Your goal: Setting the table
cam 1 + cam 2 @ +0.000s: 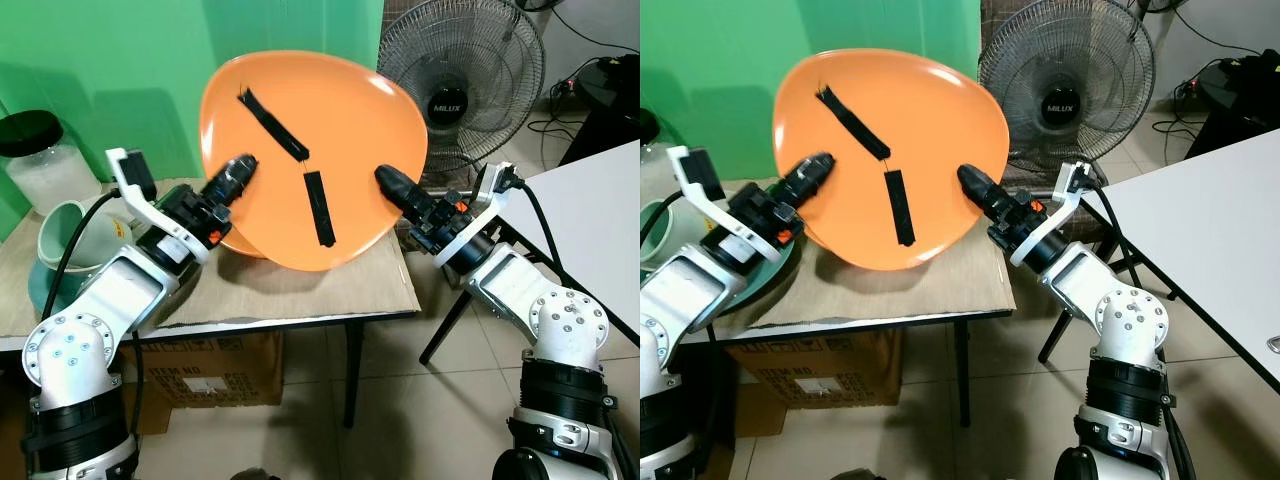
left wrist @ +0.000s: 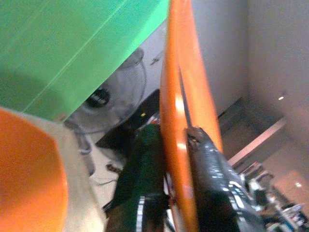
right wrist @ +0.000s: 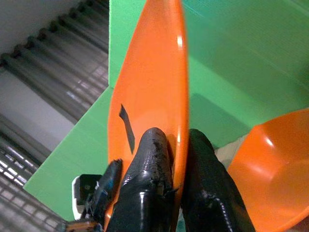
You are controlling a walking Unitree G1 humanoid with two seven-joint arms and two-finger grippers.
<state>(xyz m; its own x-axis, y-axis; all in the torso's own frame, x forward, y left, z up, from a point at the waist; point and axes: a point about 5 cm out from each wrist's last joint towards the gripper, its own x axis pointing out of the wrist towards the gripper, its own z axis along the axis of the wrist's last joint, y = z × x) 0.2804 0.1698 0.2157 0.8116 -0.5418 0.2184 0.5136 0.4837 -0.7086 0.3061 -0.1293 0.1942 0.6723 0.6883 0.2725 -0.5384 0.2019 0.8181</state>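
Left eye view: a large orange plate [image 1: 310, 150] is held up on edge above the table [image 1: 300, 290], its face turned toward the camera, with two black strips [image 1: 318, 207] on that face. The left gripper [image 1: 240, 172] grips the plate's lower left rim, and the right gripper [image 1: 390, 180] grips its lower right rim, so the plate is carried between the two arms, clear of the tabletop. In the left wrist view, one black finger [image 2: 217, 183] lies flat against one side of the plate rim and the other finger sits on the opposite side, closed down onto the rim with no visible gap. In the right wrist view, the two black fingers [image 3: 149, 188] pinch the thin edge of the plate between them, likewise clamped tight. An orange bowl [image 3: 270, 174] rests on the table below and behind the raised plate, showing in the left eye view as a sliver just under its lower left edge. A brown sheet of cardboard covers the tabletop. A pale green mug [image 1: 62, 240] and a clear jar with a black lid [image 1: 40, 160] stand at the table's left end. A standing fan [image 1: 470, 75] is behind the table on the right, and a green backdrop [image 1: 120, 60] hangs behind it. A white table [image 1: 600, 210] is at the right.
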